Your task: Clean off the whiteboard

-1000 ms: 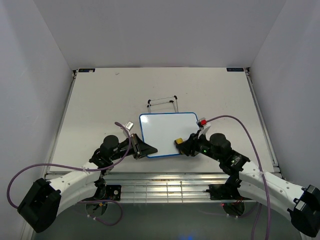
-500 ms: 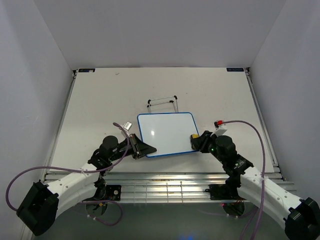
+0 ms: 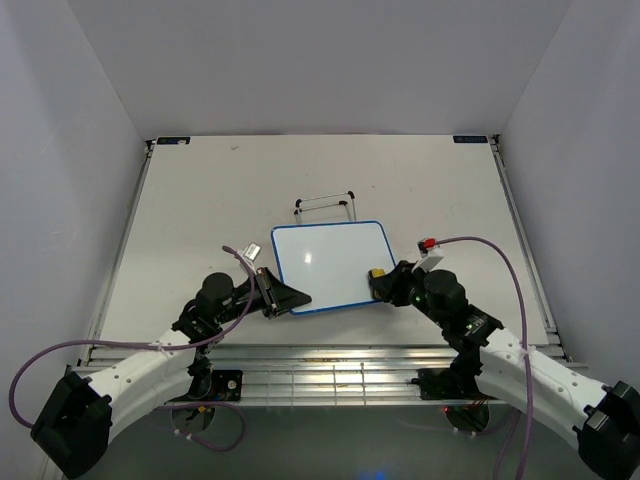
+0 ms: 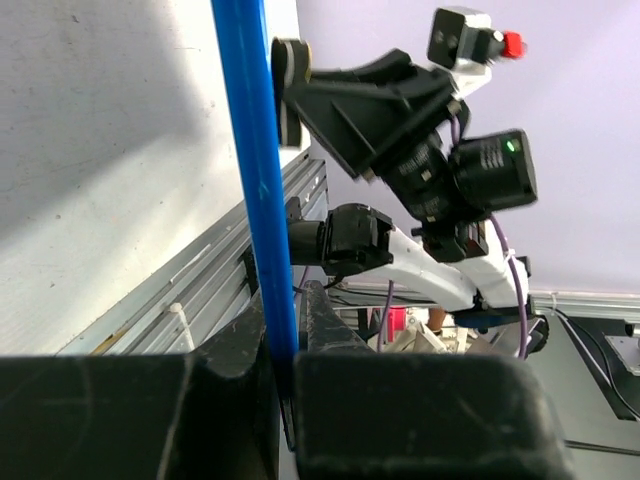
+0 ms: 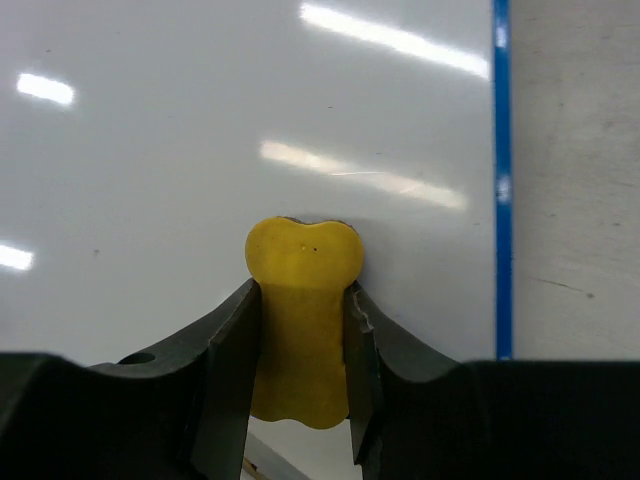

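right gripper (image 5: 302, 305) clamped on yellow eraser (image 5: 303, 255) against whiteboard (image 3: 330, 265), left gripper (image 4: 286, 335) tight on its blue frame (image 4: 250, 150) edge

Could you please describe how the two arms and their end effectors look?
The left arm and right arm have white links and black joints. The left end effector and right end effector are black, two-fingered. Purple cables loop from both wrists.
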Motion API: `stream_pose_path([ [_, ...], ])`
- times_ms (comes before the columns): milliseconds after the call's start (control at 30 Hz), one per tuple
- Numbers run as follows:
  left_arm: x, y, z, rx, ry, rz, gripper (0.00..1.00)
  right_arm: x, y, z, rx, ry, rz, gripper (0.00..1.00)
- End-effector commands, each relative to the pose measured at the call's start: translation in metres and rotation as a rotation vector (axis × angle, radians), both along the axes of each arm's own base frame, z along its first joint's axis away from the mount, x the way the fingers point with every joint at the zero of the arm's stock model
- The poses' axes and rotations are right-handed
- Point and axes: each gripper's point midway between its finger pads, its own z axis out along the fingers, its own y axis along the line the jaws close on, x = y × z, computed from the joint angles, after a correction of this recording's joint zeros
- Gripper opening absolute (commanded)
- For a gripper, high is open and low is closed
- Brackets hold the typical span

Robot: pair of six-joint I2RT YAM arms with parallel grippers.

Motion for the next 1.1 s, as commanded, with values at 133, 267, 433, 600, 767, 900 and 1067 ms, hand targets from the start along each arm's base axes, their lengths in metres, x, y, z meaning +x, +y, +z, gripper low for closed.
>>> stream_pose_path([
  [133, -0.02, 0.001, 0.151, -0.376, -0.443, -0.077, 0.0, -0.041, 0.064, -0.006, 0.001, 0.109, 0.104, 0.08],
  [267, -0.024, 0.004, 0.156, -0.39, -0.46, -0.079, 0.0, -0.03, 0.079, 0.006, -0.059, 0.1, 0.072, 0.08],
  [433, -0.029, 0.006, 0.157, -0.389, -0.487, -0.091, 0.0, -0.027, 0.075, 0.013, -0.054, 0.051, 0.066, 0.08],
  [600, -0.028, 0.002, 0.148, -0.371, -0.468, -0.107, 0.0, -0.023, 0.093, 0.007, -0.176, 0.034, 0.163, 0.08],
  [767, -0.03, 0.002, 0.148, -0.372, -0.47, -0.113, 0.0, -0.01, 0.115, 0.008, -0.301, 0.027, 0.219, 0.08],
  [900, -0.032, 0.001, 0.149, -0.349, -0.481, -0.124, 0.0, 0.003, 0.089, -0.011, -0.379, 0.068, 0.151, 0.08],
  [1067, -0.033, 0.003, 0.151, -0.302, -0.539, -0.117, 0.0, 0.015, 0.019, -0.051, -0.491, 0.168, 0.034, 0.08],
])
